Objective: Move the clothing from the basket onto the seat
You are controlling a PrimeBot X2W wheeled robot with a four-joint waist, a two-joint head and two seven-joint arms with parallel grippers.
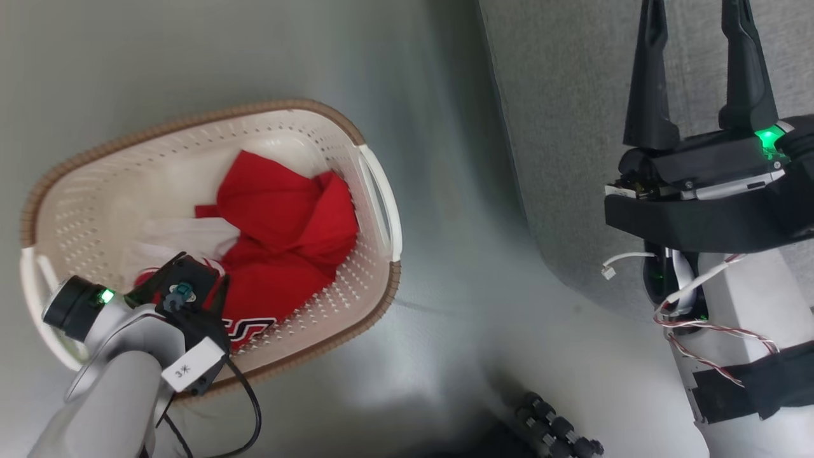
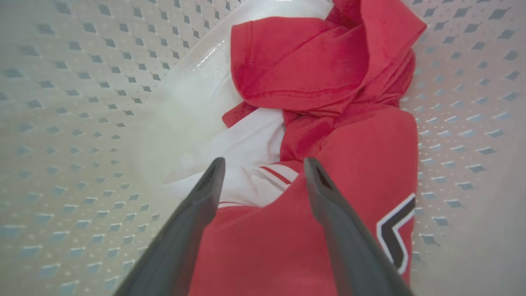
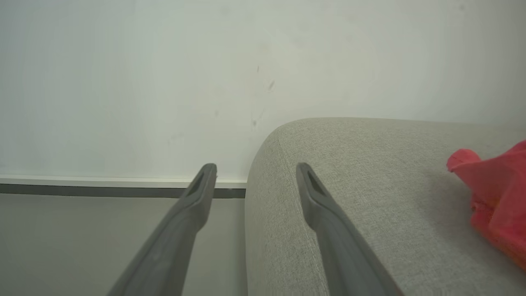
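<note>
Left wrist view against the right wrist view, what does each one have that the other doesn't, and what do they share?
Left wrist view: the perforated wall of the basket, a white cloth, and dark-and-white lettering on the red clothing ahead of the open left gripper. Right wrist view: the grey seat, a pale wall with a skirting board, the open right gripper, and a red garment lying on the seat. Shared: red fabric, and two spread dark fingers holding nothing.

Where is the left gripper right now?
Inside the basket at the head view's lower left, the left gripper hangs open over the red clothing.
</note>
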